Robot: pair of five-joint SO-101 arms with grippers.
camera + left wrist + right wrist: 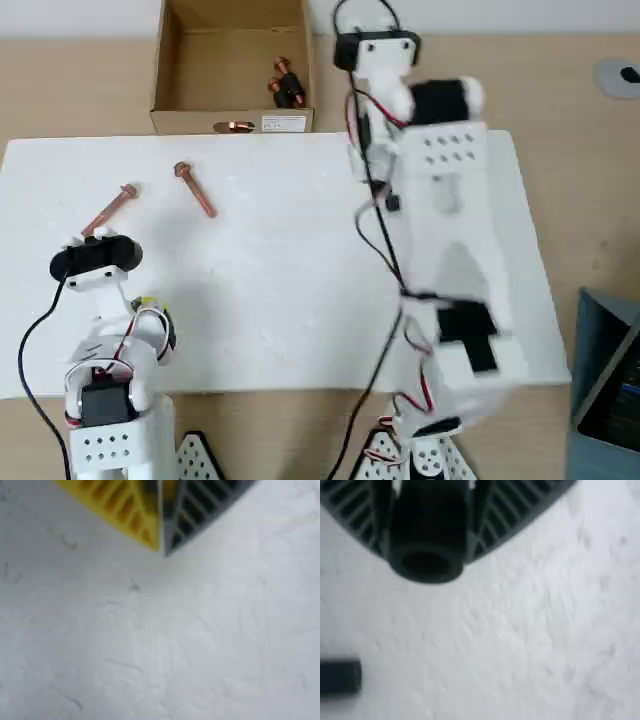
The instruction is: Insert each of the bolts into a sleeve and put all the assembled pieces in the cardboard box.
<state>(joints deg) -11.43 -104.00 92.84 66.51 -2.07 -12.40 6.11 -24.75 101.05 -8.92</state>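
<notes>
the right gripper (427, 540) is clenched around a black sleeve (425, 562), which sits between its dark ribbed fingers (517, 510) with its open end facing the camera, just above the white sheet (280, 290). a second sleeve (339, 679) lies flat on the sheet, apart from the held one. from above, the right arm (445, 210) stretches along the sheet's right side toward the far edge, and its body hides the gripper beneath it.

the left gripper (161, 547) is closed on nothing. its yellow finger (122, 505) and grey finger meet at the tip, close over bare white sheet. the left arm (100, 290) stands at the near left corner of the sheet.

two copper-coloured bolts lie loose on the sheet's far left part. the first bolt (110, 208) is slanted, with its shaft end right by the left arm's black wrist block. the second bolt (196, 189) lies a little to the right of it, head pointing toward the box, apart from both arms.

the cardboard box (165, 70) stands open on the wooden counter (60, 90), against the sheet's far edge. inside it, near its right wall, lie the assembled pieces (283, 82), copper and black together. a small copper piece (237, 127) shows at the box's front wall. i cannot tell what it is.
</notes>
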